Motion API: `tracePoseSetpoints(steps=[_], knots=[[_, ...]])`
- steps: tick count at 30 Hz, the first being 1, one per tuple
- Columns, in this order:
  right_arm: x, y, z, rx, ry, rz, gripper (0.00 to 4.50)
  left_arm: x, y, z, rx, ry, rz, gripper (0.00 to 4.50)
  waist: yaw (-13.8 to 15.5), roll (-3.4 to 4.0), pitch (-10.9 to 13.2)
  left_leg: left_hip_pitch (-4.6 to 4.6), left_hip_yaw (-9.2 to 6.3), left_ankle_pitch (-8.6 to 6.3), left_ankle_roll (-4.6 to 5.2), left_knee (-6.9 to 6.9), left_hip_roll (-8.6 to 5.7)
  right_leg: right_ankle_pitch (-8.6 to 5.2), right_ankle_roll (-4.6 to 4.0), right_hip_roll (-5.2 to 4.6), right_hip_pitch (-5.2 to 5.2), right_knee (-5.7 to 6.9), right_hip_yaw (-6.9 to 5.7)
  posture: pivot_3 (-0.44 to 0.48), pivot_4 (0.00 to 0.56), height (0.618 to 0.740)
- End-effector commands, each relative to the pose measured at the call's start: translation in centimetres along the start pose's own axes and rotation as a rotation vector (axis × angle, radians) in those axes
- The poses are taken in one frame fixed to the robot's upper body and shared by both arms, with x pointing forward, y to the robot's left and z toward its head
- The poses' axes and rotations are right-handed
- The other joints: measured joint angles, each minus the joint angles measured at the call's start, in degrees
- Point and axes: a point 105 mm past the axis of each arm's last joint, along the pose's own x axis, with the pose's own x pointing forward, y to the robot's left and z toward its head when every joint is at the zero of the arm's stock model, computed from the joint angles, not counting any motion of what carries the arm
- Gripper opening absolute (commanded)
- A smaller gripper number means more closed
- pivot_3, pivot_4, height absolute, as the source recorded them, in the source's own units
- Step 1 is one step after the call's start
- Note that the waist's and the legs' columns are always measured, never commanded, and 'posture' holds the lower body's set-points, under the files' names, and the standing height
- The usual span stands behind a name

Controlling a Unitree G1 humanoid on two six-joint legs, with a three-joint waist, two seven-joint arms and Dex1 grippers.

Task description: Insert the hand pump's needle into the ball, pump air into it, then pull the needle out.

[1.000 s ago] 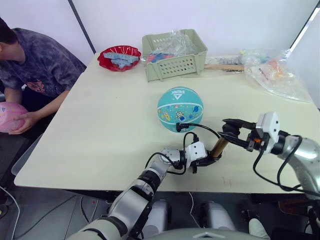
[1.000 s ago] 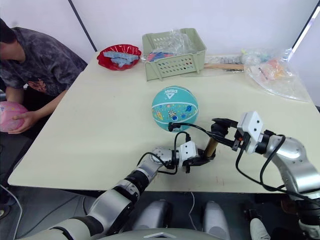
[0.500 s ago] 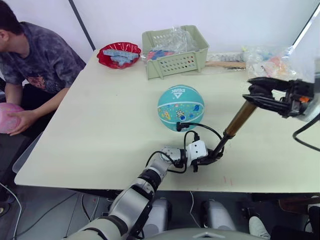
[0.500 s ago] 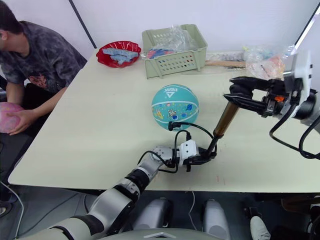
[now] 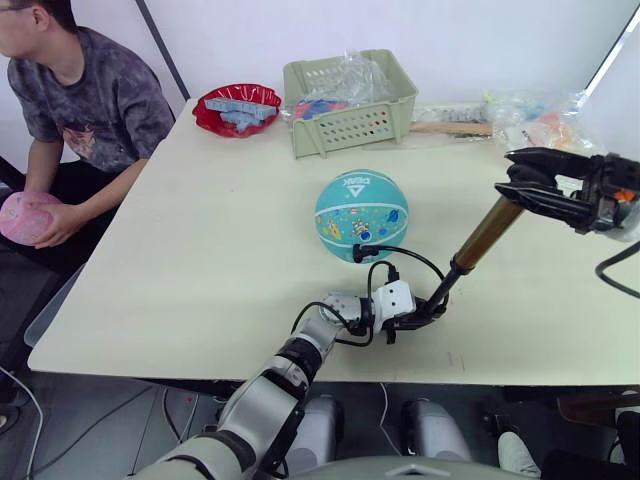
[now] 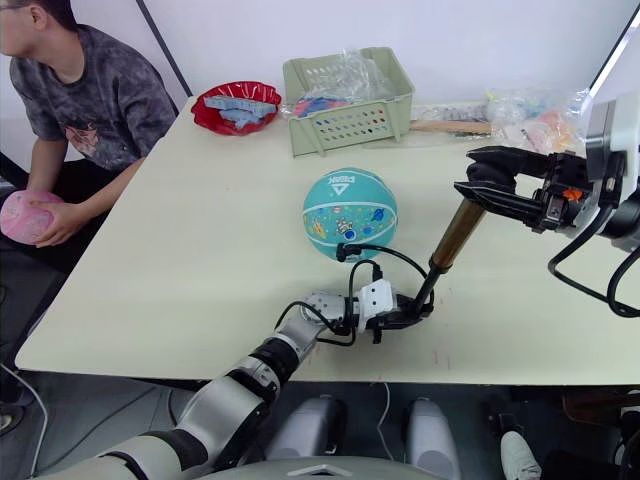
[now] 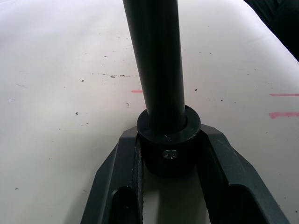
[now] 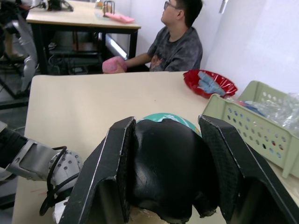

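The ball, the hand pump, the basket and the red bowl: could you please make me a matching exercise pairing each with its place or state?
Things:
1. ball
2. hand pump
3. basket
4. red bowl

Places or states:
A. table's far edge, left of the basket
B. tilted, held at both ends by the claws
C. mid-table, hose reaching it
D. far edge, holding clear plastic

Pairs: 1-C, 2-B, 3-D, 4-A

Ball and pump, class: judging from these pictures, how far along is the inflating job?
Done: the needle end of the hose sits at the ball. In hand: the left gripper clamps the hand pump at its base on the table, and the right gripper holds the handle raised, rod extended, mid-stroke. Left: finishing pumping and pulling the needle out.
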Motion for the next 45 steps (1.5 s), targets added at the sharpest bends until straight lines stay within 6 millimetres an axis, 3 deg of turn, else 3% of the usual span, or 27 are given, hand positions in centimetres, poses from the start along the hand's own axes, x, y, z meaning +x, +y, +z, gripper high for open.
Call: tracePoseSetpoints(steps=[1, 4, 9, 14, 20, 23, 34, 38, 45], knots=[[0.0, 0.6, -3.6, -0.007, 0.076, -0.038, 1.73, -0.7, -3.0, -4.2, -0.085, 0.148, -0.085, 1.16, -0.05, -0.12, -0.13, 0.04, -0.03, 0.00, 0.00, -0.01, 0.01, -0.01, 0.01, 0.03, 0.05, 0.00, -0.01, 0.000, 0.150, 0.740], [0.0, 1.6, -6.4, 0.012, 0.118, -0.028, 1.73, -0.8, -3.0, -4.2, -0.085, 0.148, -0.082, 1.16, -0.19, -0.11, -0.22, 0.11, 0.00, 0.00, 0.00, -0.01, 0.04, -0.07, 0.12, 0.05, 0.09, 0.00, 0.01, 0.000, 0.150, 0.740], [0.6, 3.0, -9.3, 0.054, 0.117, -0.026, 1.73, -0.9, -2.9, -4.3, -0.086, 0.150, -0.078, 1.16, -0.13, -0.28, -0.43, 0.17, -0.04, 0.00, 0.00, -0.01, 0.12, -0.09, 0.14, 0.18, 0.14, 0.01, 0.02, 0.000, 0.150, 0.740], [1.0, 5.4, -14.6, 0.074, 0.209, -0.026, 1.73, -0.8, -2.9, -4.2, -0.089, 0.149, -0.075, 1.16, -0.20, -0.23, -0.80, 0.20, -0.04, 0.00, 0.00, -0.02, 0.12, -0.08, 0.10, 0.25, 0.14, 0.02, 0.04, 0.000, 0.150, 0.740], [1.4, 6.0, -15.4, 0.083, 0.193, -0.045, 1.73, -0.8, -2.9, -4.3, -0.089, 0.149, -0.074, 1.16, -0.17, -0.18, -1.02, 0.24, -0.04, 0.00, -0.01, -0.02, 0.14, -0.11, 0.13, 0.36, 0.16, 0.04, 0.06, 0.000, 0.150, 0.740], [1.5, 5.6, -14.1, 0.086, 0.148, -0.046, 1.73, -0.8, -2.9, -4.2, -0.088, 0.150, -0.075, 1.16, -0.17, -0.22, -1.05, 0.25, -0.05, 0.00, -0.01, -0.02, 0.14, -0.10, 0.11, 0.37, 0.16, 0.04, 0.06, 0.000, 0.150, 0.740], [0.6, 1.5, -5.4, 0.005, 0.013, -0.026, 1.73, -0.8, -2.9, -4.3, -0.093, 0.150, -0.078, 1.16, 0.08, -0.01, -0.66, 0.01, -0.04, 0.00, -0.01, -0.01, 0.08, 0.00, -0.05, 0.17, 0.01, 0.01, 0.06, 0.000, 0.150, 0.740], [-0.1, 0.1, -1.4, -0.032, -0.053, -0.016, 1.73, -0.7, -3.0, -4.3, -0.091, 0.150, -0.081, 1.16, 0.03, 0.04, -0.37, -0.03, -0.01, 0.00, 0.00, -0.01, 0.02, 0.00, -0.03, 0.08, -0.01, 0.00, 0.06, 0.000, 0.150, 0.740], [-1.1, -1.3, 2.7, -0.084, -0.088, -0.020, 1.73, -0.7, -3.1, -4.3, -0.092, 0.152, -0.082, 1.16, 0.03, 0.05, -0.24, -0.02, -0.02, 0.00, 0.00, 0.00, 0.02, 0.00, -0.02, 0.07, 0.00, 0.00, 0.04, 0.000, 0.150, 0.740]])
